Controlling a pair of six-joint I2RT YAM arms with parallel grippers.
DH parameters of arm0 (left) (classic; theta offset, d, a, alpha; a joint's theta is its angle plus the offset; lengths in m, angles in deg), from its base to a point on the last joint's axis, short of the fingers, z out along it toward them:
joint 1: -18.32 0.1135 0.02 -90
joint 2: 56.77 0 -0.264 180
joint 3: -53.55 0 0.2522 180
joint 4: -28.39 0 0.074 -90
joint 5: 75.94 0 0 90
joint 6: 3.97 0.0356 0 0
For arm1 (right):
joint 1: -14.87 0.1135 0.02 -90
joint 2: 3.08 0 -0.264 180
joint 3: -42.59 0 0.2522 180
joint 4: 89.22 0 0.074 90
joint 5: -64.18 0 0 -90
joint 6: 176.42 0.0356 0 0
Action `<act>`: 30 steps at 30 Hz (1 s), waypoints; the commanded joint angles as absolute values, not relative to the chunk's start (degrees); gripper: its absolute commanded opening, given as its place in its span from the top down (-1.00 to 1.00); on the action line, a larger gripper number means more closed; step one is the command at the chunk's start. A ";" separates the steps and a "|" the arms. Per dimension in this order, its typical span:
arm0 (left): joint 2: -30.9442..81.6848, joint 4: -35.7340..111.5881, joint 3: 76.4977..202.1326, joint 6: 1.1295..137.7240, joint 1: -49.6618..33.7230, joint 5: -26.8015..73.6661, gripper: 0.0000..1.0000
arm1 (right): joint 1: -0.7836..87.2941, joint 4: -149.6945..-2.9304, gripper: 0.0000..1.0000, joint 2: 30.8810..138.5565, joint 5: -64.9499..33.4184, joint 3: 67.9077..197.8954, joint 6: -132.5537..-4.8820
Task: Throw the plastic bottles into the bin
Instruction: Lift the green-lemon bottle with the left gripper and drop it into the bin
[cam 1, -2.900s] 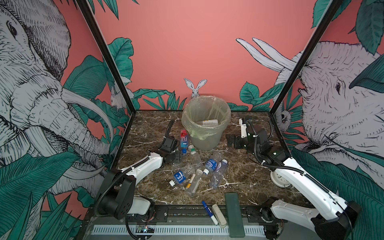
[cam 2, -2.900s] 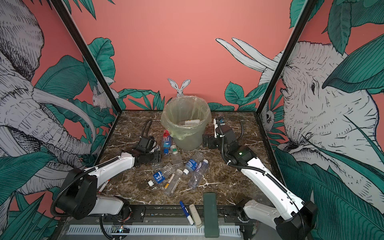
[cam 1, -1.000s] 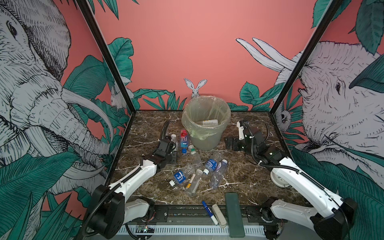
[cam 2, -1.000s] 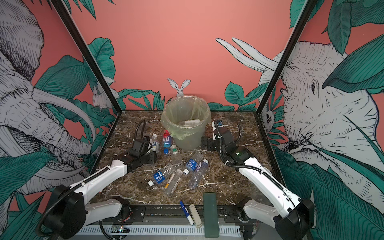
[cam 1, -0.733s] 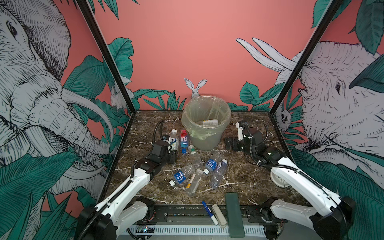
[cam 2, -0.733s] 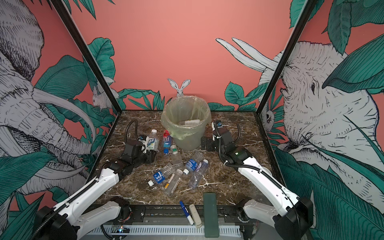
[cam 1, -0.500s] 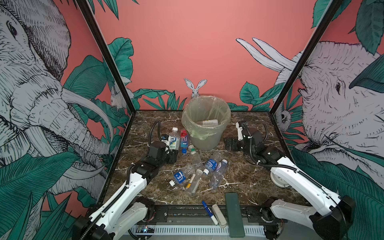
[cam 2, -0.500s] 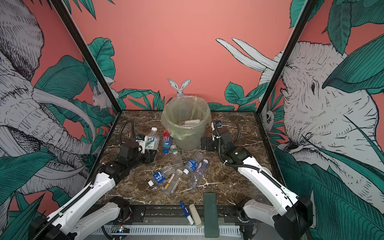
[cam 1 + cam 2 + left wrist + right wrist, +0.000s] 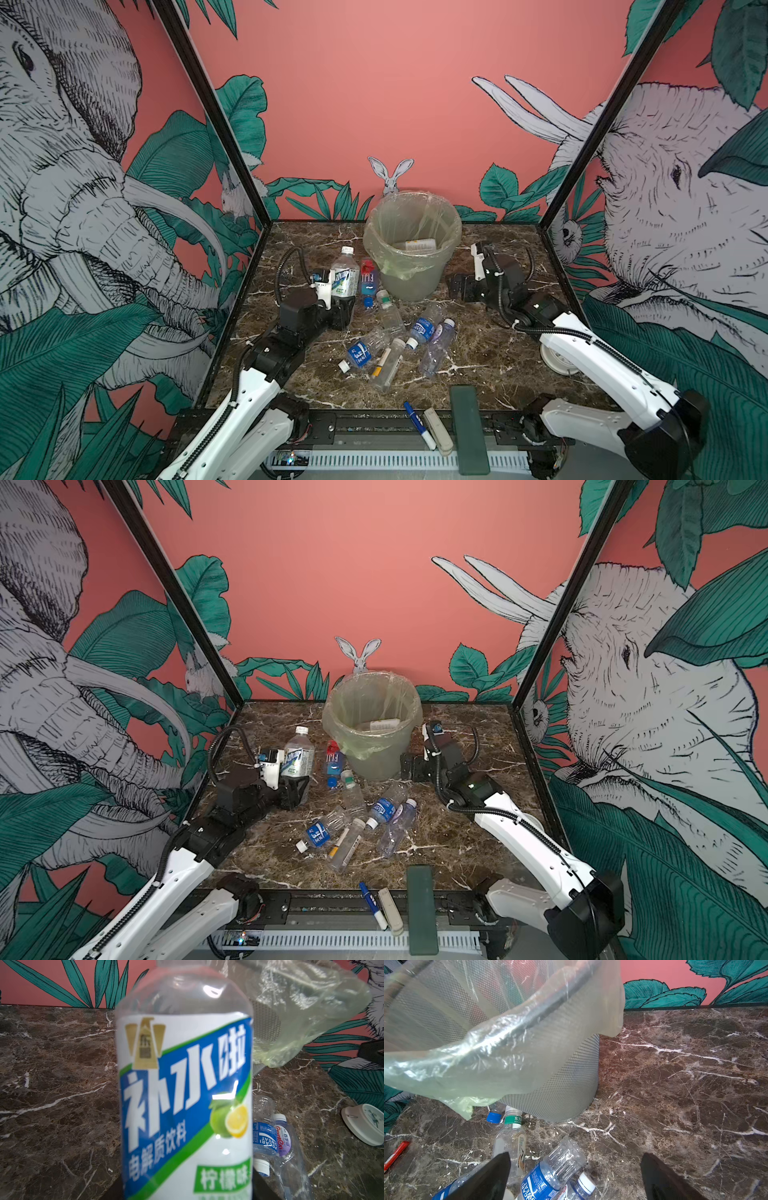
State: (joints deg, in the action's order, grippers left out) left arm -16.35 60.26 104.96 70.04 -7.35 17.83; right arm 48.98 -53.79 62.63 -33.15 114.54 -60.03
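Note:
My left gripper (image 9: 343,305) (image 9: 296,788) is shut on a plastic bottle (image 9: 345,276) (image 9: 297,757) with a white cap and a blue, white and green label. It holds the bottle upright above the table, left of the bin (image 9: 411,270) (image 9: 376,758). The held bottle (image 9: 185,1084) fills the left wrist view and hides the fingers. One bottle (image 9: 417,245) lies inside the bin. Several more bottles (image 9: 423,328) (image 9: 384,808) (image 9: 550,1176) lie in front of it. My right gripper (image 9: 460,286) (image 9: 411,766) (image 9: 575,1161) stands open and empty, low beside the bin's right side.
A blue-and-white marker (image 9: 419,424), a white stick (image 9: 437,429) and a dark green bar (image 9: 468,428) lie at the front edge. A white round clock (image 9: 559,358) (image 9: 365,1126) sits by the right arm. The bin's green bag (image 9: 488,1059) hangs over the rim.
My left gripper has lifted the bottle off the table and drawn back to the left, with the bottle now standing higher. My right gripper has edged slightly toward the bin.

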 commanded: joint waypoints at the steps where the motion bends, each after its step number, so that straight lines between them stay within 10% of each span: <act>1: -17.84 60.39 107.84 71.82 -7.15 20.01 -0.20 | 48.93 -55.68 -0.99 63.15 -32.57 115.32 -59.61; 14: -12.90 58.12 119.19 72.22 -7.17 24.53 -0.23 | 48.98 -55.64 -0.99 62.87 -31.94 115.49 -59.61; 23: 11.93 47.02 142.31 69.33 -7.20 32.17 -0.25 | 48.97 -55.02 -0.99 61.87 -31.01 115.70 -59.88; 28: 30.32 50.66 161.30 65.97 -7.17 37.53 -0.99 | 49.07 -55.09 -0.99 60.99 -31.29 115.53 -59.19; 30: 33.22 53.47 164.91 66.47 -7.21 37.48 -0.99 | 49.12 -54.95 -0.99 60.06 -31.66 114.95 -58.91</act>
